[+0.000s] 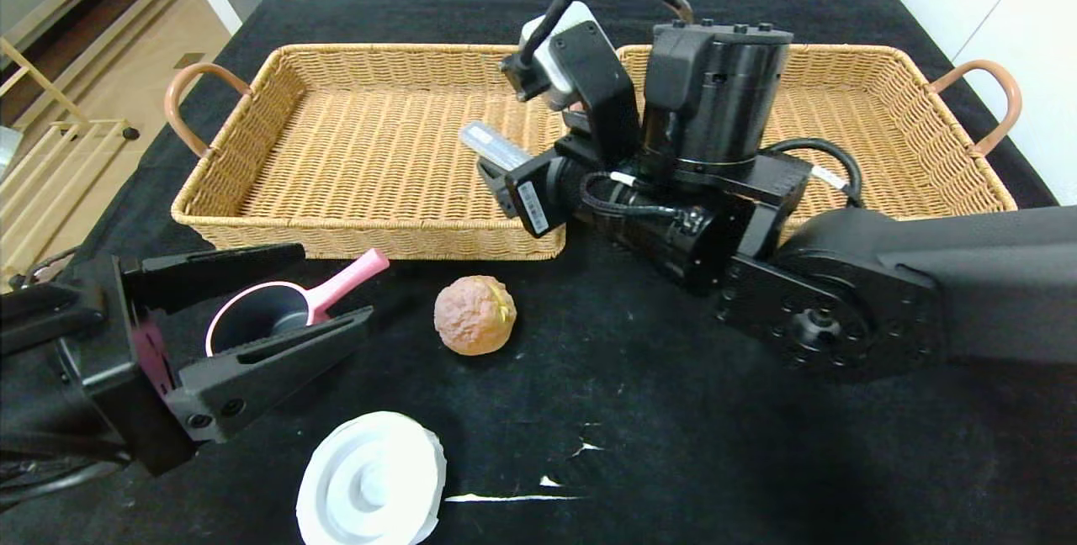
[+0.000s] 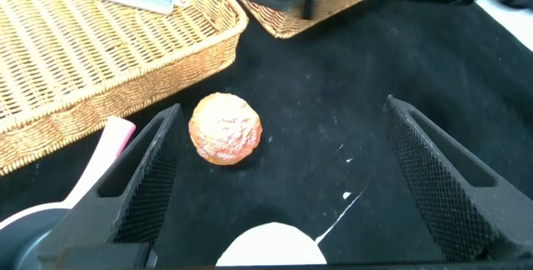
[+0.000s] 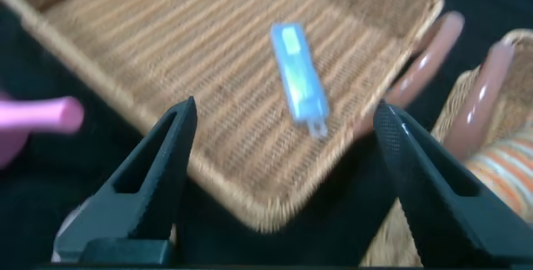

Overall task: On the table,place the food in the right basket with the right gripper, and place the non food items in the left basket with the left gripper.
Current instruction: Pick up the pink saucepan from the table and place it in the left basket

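Note:
A brown bread ball (image 1: 474, 315) (image 2: 225, 128) lies on the black table in front of the baskets. A pink scoop (image 1: 252, 318) with a dark bowl sits to its left, its handle (image 2: 108, 149) beside one finger. My left gripper (image 1: 332, 284) (image 2: 283, 107) stands open over the scoop, with the bread ball just beyond its fingertips and nothing gripped. A blue tube (image 1: 496, 144) (image 3: 298, 74) lies in the left basket (image 1: 252, 108). My right gripper (image 3: 283, 107) is open and empty above the left basket's near right corner.
The right basket (image 1: 883, 124) is partly hidden by the right arm; an orange-striped thing (image 3: 500, 166) lies in it. A white round lid (image 1: 370, 482) (image 2: 271, 249) sits near the table's front edge. The baskets' brown handles (image 3: 433, 53) face each other across a gap.

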Motion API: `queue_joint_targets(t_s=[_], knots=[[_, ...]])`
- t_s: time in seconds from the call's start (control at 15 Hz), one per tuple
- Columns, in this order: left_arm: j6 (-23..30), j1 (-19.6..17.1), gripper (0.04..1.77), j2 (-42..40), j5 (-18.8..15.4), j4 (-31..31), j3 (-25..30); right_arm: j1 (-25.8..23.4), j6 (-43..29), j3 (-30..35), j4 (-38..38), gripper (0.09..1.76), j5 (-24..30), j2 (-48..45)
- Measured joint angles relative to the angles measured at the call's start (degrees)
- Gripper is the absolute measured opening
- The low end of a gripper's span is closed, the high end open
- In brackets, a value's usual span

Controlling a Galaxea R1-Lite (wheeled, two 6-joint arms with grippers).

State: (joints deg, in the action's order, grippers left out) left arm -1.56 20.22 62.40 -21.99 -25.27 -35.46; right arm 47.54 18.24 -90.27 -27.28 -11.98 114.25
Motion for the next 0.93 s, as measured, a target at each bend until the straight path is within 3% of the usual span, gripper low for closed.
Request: queue_joint_targets(t_s=[0.4, 0.6, 0.93], knots=[[-1.3, -1.6, 1.72, 0.3, 0.1, 0.3, -0.1, -5.1, -0.4, 20.2, 7.4, 1.64, 13.9, -17.3], [-2.1, -1.5, 1.72, 0.2, 0.1, 3.3, -0.4, -10.1, -0.4, 31.0, 7.8, 1.66, 24.9, -25.3], [-2.2, -0.5, 1.72, 0.0, 0.1, 4.6, -0.6, -19.7, -0.3, 43.8, 7.2, 1.68, 37.3, -34.3]])
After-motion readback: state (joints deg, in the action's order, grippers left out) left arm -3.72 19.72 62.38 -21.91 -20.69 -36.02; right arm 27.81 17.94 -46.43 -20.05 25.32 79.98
